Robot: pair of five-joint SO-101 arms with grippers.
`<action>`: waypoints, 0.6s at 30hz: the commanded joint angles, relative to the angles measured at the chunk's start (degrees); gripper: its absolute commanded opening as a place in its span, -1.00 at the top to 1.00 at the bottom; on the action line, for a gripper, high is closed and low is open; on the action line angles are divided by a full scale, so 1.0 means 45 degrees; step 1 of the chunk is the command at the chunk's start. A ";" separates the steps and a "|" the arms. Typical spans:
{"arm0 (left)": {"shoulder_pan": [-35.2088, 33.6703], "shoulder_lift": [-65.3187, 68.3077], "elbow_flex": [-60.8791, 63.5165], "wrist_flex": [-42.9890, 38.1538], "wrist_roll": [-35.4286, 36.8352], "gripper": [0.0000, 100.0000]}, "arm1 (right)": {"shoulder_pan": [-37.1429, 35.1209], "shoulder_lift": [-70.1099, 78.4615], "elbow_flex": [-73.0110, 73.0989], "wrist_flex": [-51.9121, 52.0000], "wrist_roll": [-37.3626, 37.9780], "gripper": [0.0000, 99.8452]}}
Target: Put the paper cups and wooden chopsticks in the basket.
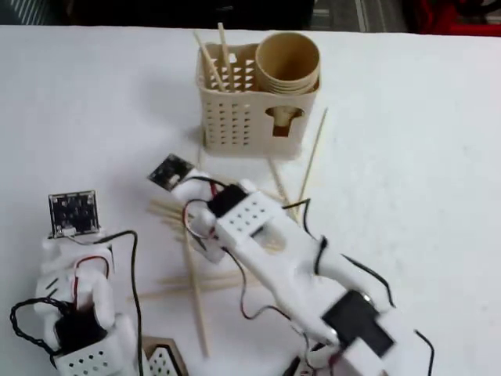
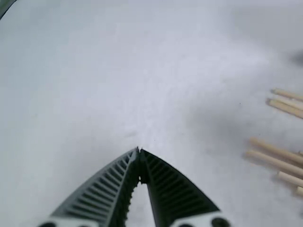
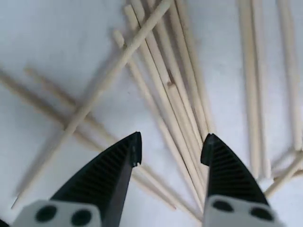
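Loose wooden chopsticks lie crisscrossed on the white counter directly under my right claw, its jaws spread above them. My left claw is pressed together over bare counter beside the pile. Stacked paper cups and two more sticks stand in the basket beyond.

Paper cups stand in the basket; loose chopsticks lie before it.

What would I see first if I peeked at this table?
The cream basket at the far side of the table, with stacked paper cups poking out of it. Then the wooden chopsticks scattered criss-cross in front of it, with the right arm over them, its jaws open above the pile.
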 commanded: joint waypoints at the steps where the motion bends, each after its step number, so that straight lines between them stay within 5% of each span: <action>1: -0.0088 -0.0147 -0.0098 -0.0313 0.0117 0.94 | 0.0147 0.1084 -0.1426 -0.0283 0.0684 0.58; 14: -0.0068 -0.0147 -0.0078 -0.0313 0.0098 0.94 | 0.1221 0.5324 -0.4532 -0.0244 0.1133 0.59; 18: -0.0068 -0.0147 -0.0078 -0.0313 0.0098 0.94 | 0.1182 0.5558 -0.4650 -0.0264 0.1133 0.77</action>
